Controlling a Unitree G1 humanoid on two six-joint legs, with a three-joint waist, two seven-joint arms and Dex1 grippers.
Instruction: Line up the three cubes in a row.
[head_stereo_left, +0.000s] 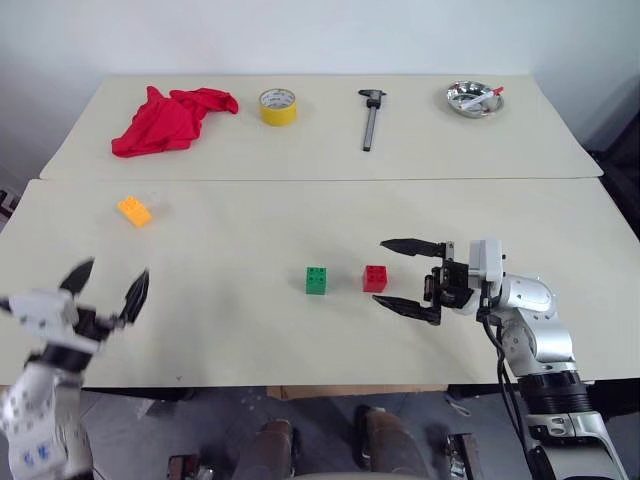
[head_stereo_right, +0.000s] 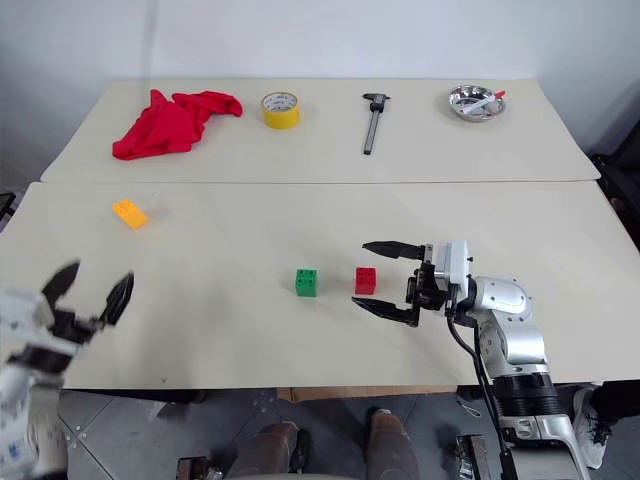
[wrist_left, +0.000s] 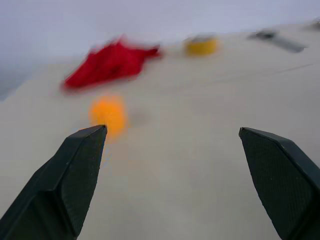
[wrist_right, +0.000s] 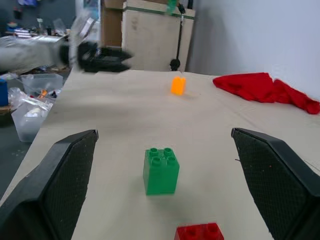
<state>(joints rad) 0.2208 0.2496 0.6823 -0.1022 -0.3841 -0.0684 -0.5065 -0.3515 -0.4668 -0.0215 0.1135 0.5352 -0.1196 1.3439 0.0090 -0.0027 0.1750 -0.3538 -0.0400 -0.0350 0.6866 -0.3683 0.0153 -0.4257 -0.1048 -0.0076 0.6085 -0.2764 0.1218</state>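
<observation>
— Hands, what do you see?
— My left hand (head_stereo_left: 105, 288) is spread open over the tabletop's (head_stereo_left: 250, 330) near left corner, holding nothing. My right hand (head_stereo_left: 408, 276) gapes empty just beside the red cube (head_stereo_left: 375, 278).
— And the other cubes?
— The green cube (head_stereo_left: 316, 280) is near the red one; the orange cube (head_stereo_left: 134, 210) sits toward the left edge.

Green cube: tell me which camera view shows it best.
The right wrist view: the green cube stands large and sharp between the right end effector's open fingers, studs plain, the red cube nearer. Both head views show it small, left of the red cube. In the left wrist view I cannot make it out.
</observation>
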